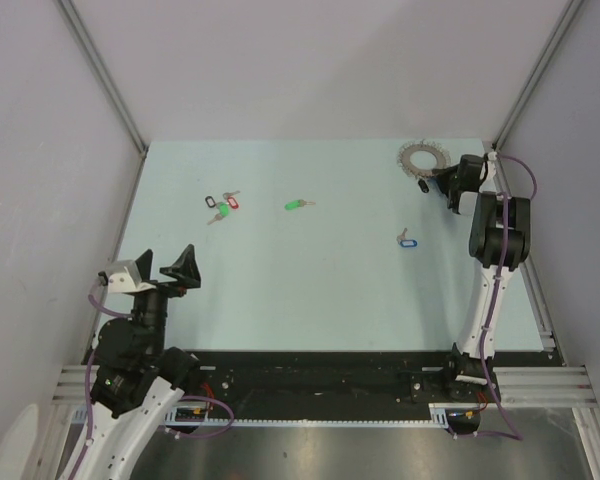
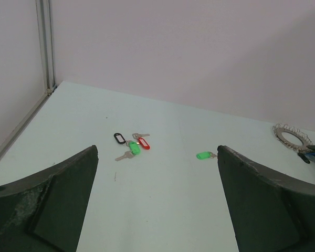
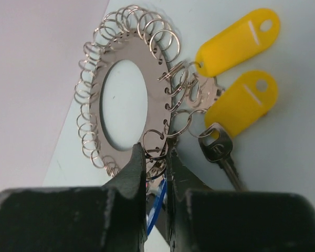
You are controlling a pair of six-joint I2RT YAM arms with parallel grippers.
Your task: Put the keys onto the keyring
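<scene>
The keyring (image 1: 423, 156) lies at the far right of the table, a flat grey ring fringed with small wire loops. In the right wrist view it (image 3: 121, 100) sits in the upper left of the frame. My right gripper (image 3: 156, 157) is shut on the loops at its near edge and also shows in the top view (image 1: 450, 187). A thin blue strip shows between the fingers; I cannot tell what it is. The green-tagged key (image 1: 296, 205) lies mid-table and the blue-tagged key (image 1: 407, 239) to its right, both loose. My left gripper (image 1: 165, 268) is open and empty at the near left, and the left wrist view (image 2: 157, 152) shows it far from the green-tagged key (image 2: 203, 155).
A bunch of three keys tagged black, red and green (image 1: 221, 205) lies at the far left, also in the left wrist view (image 2: 131, 144). Two yellow tags (image 3: 236, 42) and a silver key (image 3: 218, 149) hang from the keyring's loops. Grey walls enclose the table.
</scene>
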